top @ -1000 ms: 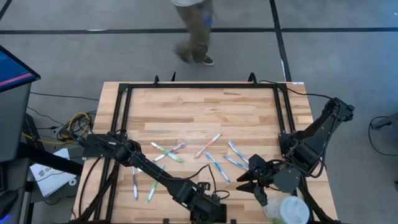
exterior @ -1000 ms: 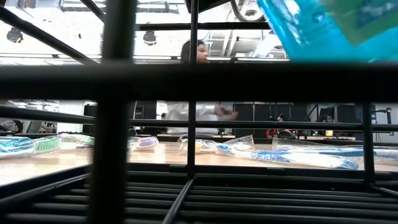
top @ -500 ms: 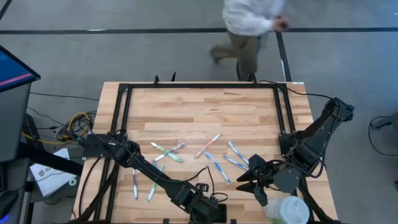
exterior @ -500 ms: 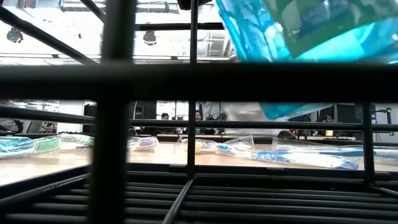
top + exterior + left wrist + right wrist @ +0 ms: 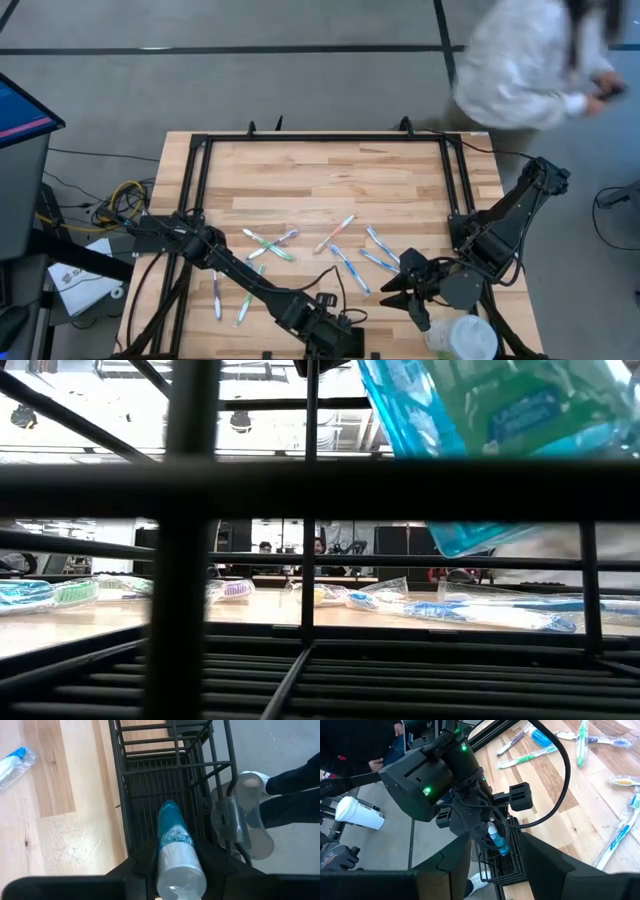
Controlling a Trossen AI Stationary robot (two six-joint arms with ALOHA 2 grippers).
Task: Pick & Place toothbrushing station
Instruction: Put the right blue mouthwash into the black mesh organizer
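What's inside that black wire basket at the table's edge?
The black wire basket looks empty. The left gripper holds a blue mouthwash bottle over it.

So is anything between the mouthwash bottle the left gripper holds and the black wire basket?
Nothing visible. The left gripper is shut on the blue mouthwash bottle, whose base points into the basket's open top; the wire floor under it shows bare. The right gripper waits, off to the side.

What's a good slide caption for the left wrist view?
Left gripper holding a blue mouthwash bottle above the black wire basket.
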